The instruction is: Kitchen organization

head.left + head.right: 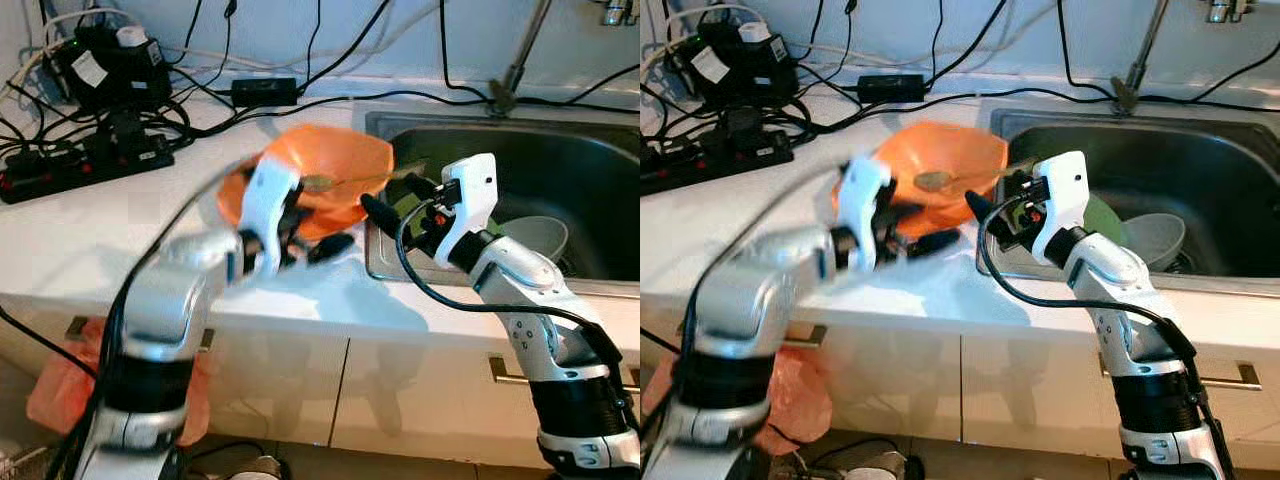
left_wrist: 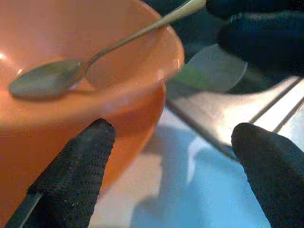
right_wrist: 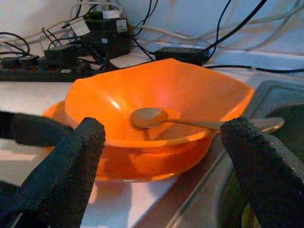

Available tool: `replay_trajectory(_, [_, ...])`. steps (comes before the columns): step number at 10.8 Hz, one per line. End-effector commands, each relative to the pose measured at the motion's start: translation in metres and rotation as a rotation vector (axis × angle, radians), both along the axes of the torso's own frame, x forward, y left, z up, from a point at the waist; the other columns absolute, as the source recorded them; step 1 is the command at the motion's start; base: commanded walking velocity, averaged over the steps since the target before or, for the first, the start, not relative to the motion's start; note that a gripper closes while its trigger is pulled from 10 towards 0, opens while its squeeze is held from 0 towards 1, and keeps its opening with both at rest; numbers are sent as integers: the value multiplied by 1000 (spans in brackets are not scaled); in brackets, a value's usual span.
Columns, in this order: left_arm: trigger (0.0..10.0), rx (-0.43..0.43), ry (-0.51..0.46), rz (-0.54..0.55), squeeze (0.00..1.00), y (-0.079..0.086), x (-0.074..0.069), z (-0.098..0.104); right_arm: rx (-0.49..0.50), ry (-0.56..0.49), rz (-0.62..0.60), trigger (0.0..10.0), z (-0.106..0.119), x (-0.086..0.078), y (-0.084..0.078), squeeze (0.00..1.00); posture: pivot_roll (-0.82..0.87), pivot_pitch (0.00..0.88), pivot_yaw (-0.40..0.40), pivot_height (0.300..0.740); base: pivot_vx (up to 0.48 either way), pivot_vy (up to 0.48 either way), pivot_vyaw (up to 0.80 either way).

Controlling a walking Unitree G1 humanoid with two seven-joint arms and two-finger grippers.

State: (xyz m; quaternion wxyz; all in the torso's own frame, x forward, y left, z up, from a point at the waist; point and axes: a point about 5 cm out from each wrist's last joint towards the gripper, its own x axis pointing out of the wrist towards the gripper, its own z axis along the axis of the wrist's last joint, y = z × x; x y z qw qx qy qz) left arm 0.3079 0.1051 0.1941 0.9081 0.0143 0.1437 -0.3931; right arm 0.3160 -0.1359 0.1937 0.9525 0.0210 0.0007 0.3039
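An orange bowl (image 1: 335,155) stands on the white counter (image 1: 120,230), right beside the sink edge. It seems to rest in a second orange dish (image 3: 142,161). A metal spoon (image 3: 149,117) lies in it, handle pointing over the rim toward the sink. My left gripper (image 1: 312,235) is open at the bowl's near side, one finger (image 2: 76,175) close against the bowl wall. Open as well, my right gripper (image 1: 397,197) hovers over the sink rim, just right of the bowl near the spoon handle, touching nothing.
The steel sink (image 1: 400,125) holds a grey bowl (image 1: 540,235) and a green item (image 1: 1102,215); a faucet (image 1: 520,60) rises behind. A power strip (image 1: 80,165), adapters and tangled cables crowd the counter's back left. An orange bag (image 1: 60,385) hangs below the counter.
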Motion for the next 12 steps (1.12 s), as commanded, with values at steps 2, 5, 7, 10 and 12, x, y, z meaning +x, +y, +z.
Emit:
replay_trajectory(2, [10000, 3, -8, 30, 0, 6, -4, 0, -2, -26, 8, 10000, 5, 5, 1, 0, 146, 0, 32, 740, 0, 0, 0])
replay_trajectory(5, [10000, 3, -69, 61, 0, 1, 0, 8, -2, -35, 0, 10000, 6, 6, -1, 0, 137, 0, 35, 740, 0, 0, 0])
replay_trajectory(7, [10000, -101, -193, 61, 0, -18, -10, 26, -1, -38, -27, 10000, 5, 6, -5, 0, 141, 0, 23, 740, 0, 0, 0])
replay_trajectory(10, [10000, -215, -358, 309, 0, -17, -6, 33, 52, -86, -163, 10000, 15, 8, -20, 0, 125, 0, 6, 740, 0, 0, 0])
replay_trajectory(12, [10000, -159, -448, 346, 0, -23, -13, 26, 60, -106, -221, 10000, 16, 7, -24, 0, 111, 0, 9, 740, 0, 0, 0])
